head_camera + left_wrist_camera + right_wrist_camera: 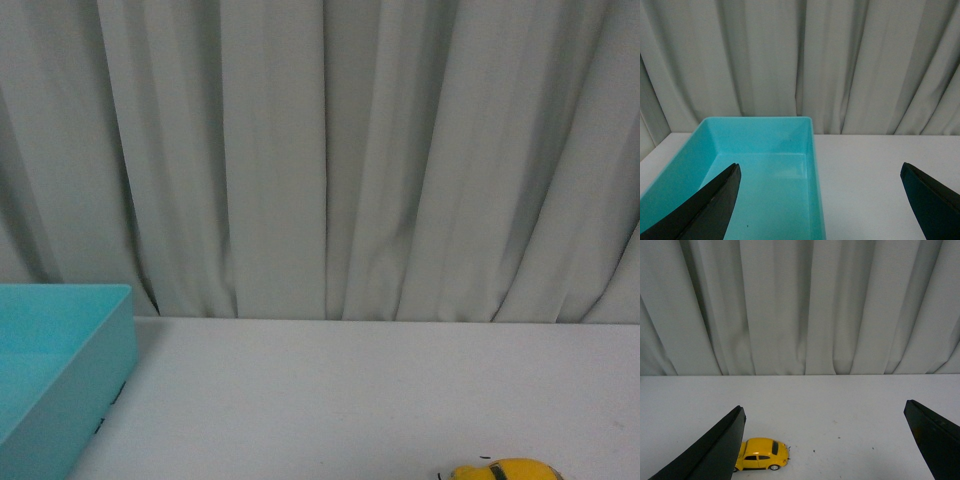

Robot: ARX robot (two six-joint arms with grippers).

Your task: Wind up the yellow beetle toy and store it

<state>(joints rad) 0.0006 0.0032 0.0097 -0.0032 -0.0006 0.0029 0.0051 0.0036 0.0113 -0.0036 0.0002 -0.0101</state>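
Front view shows the white tabletop (350,400) running back to a pale grey pleated curtain (320,150). The yellow beetle toy (505,470) sits at the near edge of this view, right of centre, with only its rounded roof showing. A turquoise bin (85,400) stands at the left side, well apart from the toy. Neither arm appears in this view.

The left wrist view looks past the left gripper (819,170), whose dark fingers are spread wide with nothing between them. The bin (814,150) lies beyond them, and nothing can be seen inside it.

In the right wrist view the right gripper (824,406) is also spread wide and holds nothing. The yellow beetle toy (761,454) stands on its wheels on the tabletop, seen side-on. One end of it is hidden behind one of the fingers, and whether it touches that finger cannot be told.
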